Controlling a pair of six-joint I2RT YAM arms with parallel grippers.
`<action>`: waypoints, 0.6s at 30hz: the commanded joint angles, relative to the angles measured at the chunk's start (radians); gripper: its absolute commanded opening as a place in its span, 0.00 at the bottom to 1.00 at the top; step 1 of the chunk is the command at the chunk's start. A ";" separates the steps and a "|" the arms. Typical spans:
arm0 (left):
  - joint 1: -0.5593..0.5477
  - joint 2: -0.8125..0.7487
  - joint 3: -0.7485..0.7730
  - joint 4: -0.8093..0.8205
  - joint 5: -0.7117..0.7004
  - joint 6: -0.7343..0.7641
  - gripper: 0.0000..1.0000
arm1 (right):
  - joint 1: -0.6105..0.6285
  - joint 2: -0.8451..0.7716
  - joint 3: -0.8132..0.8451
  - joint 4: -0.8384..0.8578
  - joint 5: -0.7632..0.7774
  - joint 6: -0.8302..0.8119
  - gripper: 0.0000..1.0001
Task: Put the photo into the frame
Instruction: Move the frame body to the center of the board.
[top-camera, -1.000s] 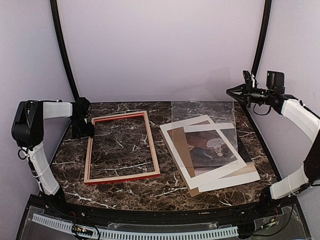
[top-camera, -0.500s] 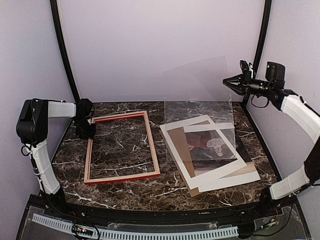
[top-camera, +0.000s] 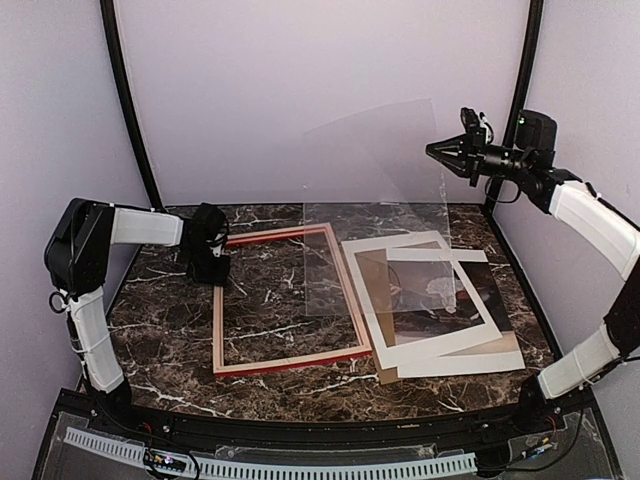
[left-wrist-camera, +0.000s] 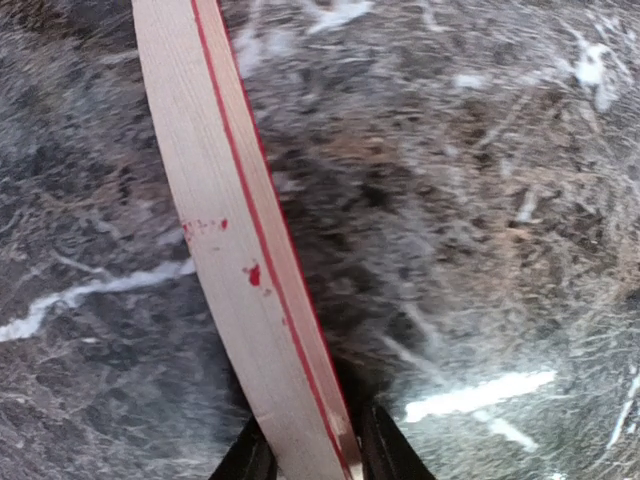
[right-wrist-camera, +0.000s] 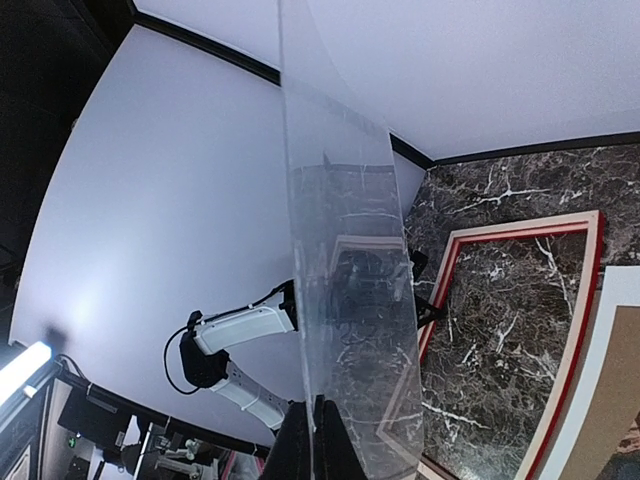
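The frame (top-camera: 290, 360) lies flat at the table's centre-left, pale wood side up with red edges. My left gripper (top-camera: 212, 268) is shut on its far left corner; in the left wrist view the fingers (left-wrist-camera: 250, 462) pinch the pale rail (left-wrist-camera: 230, 250). The photo (top-camera: 450, 300), dark sepia with a pale figure, lies at the right under a white mat (top-camera: 400, 345). My right gripper (top-camera: 432, 150) is raised at the back right, shut on the clear sheet (top-camera: 375, 200), which hangs down over the frame's right rail. The right wrist view shows the gripper (right-wrist-camera: 315, 440), the sheet (right-wrist-camera: 345, 300) and the frame (right-wrist-camera: 520, 231).
A plain brown board (top-camera: 375, 290) lies under the mat and photo at the right. The table (top-camera: 150, 330) is dark marble, with lilac walls close on three sides. The left arm (right-wrist-camera: 240, 330) shows behind the sheet in the right wrist view.
My left gripper has dragged the frame to the right, close to the mat. My right gripper has risen and moved left, carrying the clear sheet over the frame's right side.
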 joint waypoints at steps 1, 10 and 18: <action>-0.035 -0.013 -0.035 0.036 0.141 0.004 0.31 | 0.042 0.024 0.047 0.080 0.036 0.035 0.00; -0.030 -0.098 -0.066 0.099 0.117 0.069 0.52 | 0.122 0.118 0.050 0.120 0.079 0.058 0.00; 0.074 -0.315 -0.085 0.052 -0.036 -0.015 0.72 | 0.259 0.233 0.146 0.137 0.134 0.083 0.00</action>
